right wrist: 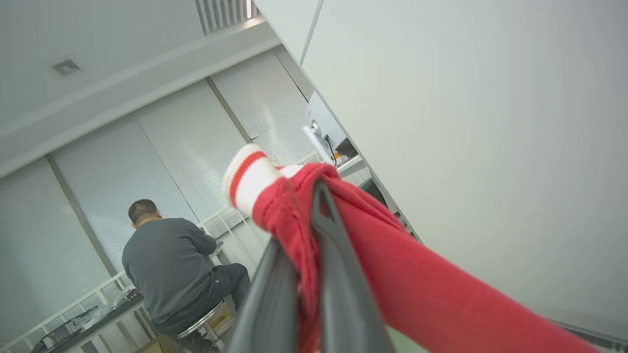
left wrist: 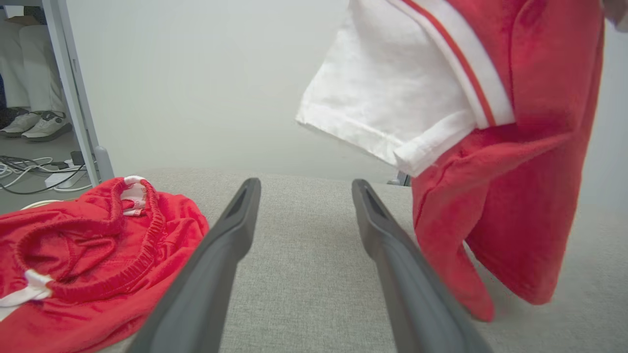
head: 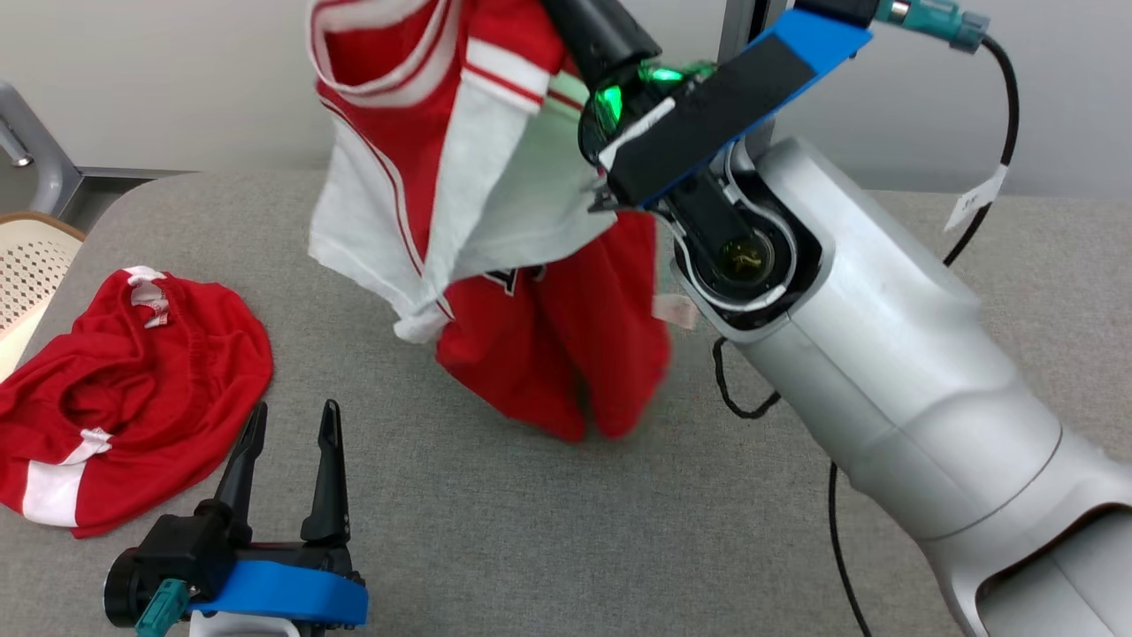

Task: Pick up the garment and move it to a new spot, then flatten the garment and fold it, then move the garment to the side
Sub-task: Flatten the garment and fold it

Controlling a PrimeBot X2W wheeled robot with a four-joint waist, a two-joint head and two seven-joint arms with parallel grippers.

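The garment (head: 539,345), a red top with white sleeves and striped trim, hangs in the air above the grey table (head: 531,531), its lower hem close to the surface. My right gripper (right wrist: 306,220) is shut on a bunched red fold of the garment (right wrist: 392,264) near a striped cuff. In the head view the right arm's wrist (head: 707,124) reaches up beside the cloth. My left gripper (head: 294,409) stands open and holds nothing, low over the table at the front left. From the left wrist the garment (left wrist: 515,171) hangs to the right of the open left gripper (left wrist: 305,184).
A second red garment with an elastic waistband (head: 133,389) lies crumpled on the table's left side (left wrist: 88,255). A pale perforated basket (head: 31,265) sits off the left edge. A black cable (head: 734,398) trails beside the right arm. A seated person (right wrist: 167,264) is far behind.
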